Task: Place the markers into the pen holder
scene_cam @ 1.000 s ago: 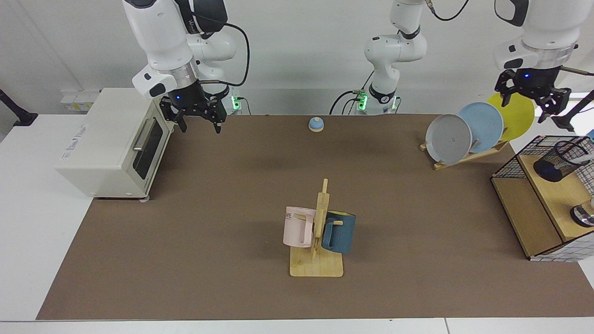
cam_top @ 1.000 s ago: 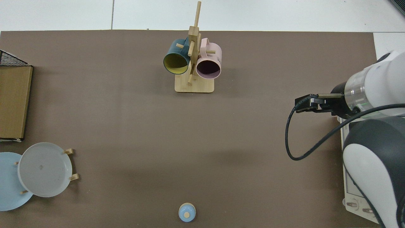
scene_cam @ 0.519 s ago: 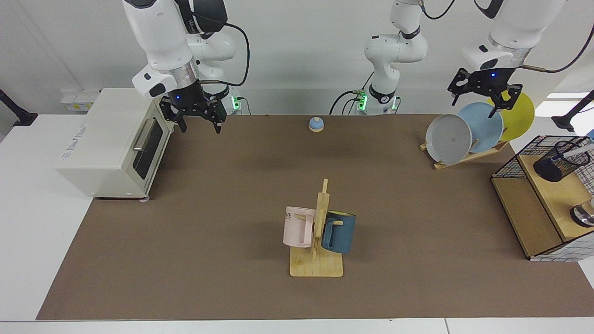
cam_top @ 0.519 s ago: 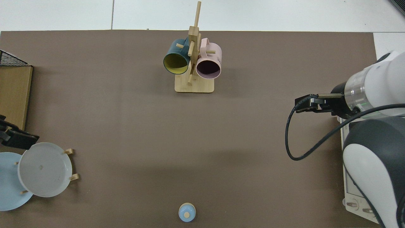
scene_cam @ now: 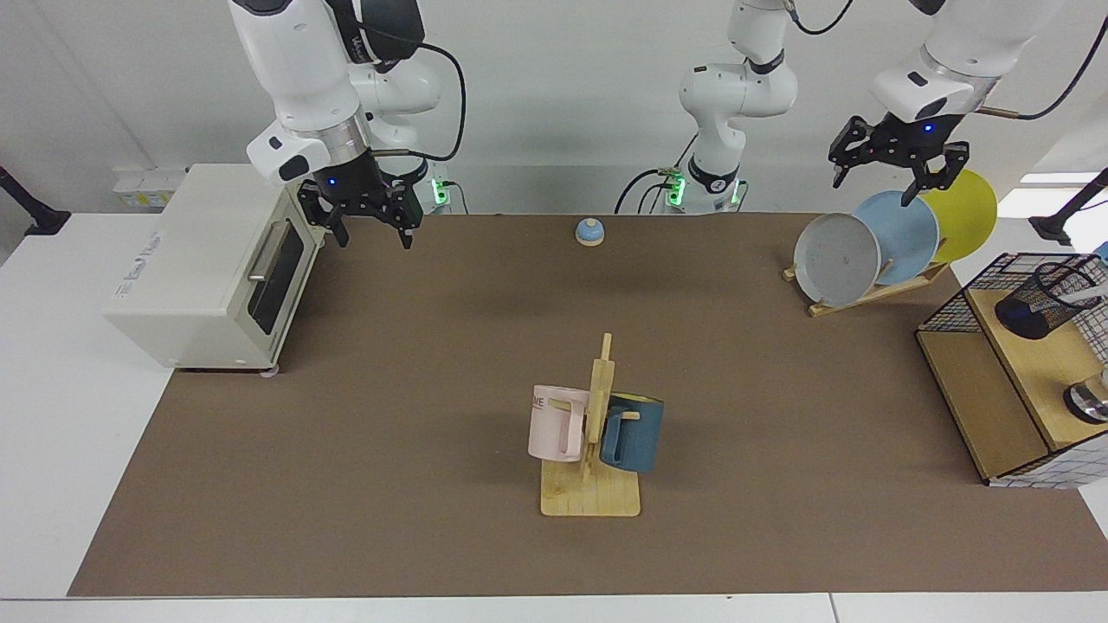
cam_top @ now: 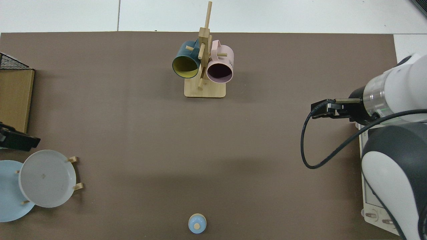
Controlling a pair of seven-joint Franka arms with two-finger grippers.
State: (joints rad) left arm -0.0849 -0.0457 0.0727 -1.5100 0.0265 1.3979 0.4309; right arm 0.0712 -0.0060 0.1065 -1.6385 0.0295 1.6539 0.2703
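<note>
Leaning marker (scene_cam: 1084, 291) in pen holder (scene_cam: 1046, 299), tip up-right; left gripper (scene_cam: 872, 183), right gripper (scene_cam: 370, 232) spread, empty.

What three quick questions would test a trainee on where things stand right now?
1. True or false: the left gripper holds the marker.
2. Where does the pen holder stand? A: on the wooden shelf inside the wire basket frame. B: beside the mug rack. C: on top of the oven.
3. Fill in: the right gripper hangs open beside the white ____.

Key
1. False. It hangs open and empty above the plates; the marker sticks out of the pen holder.
2. A.
3. Toaster oven.
</note>
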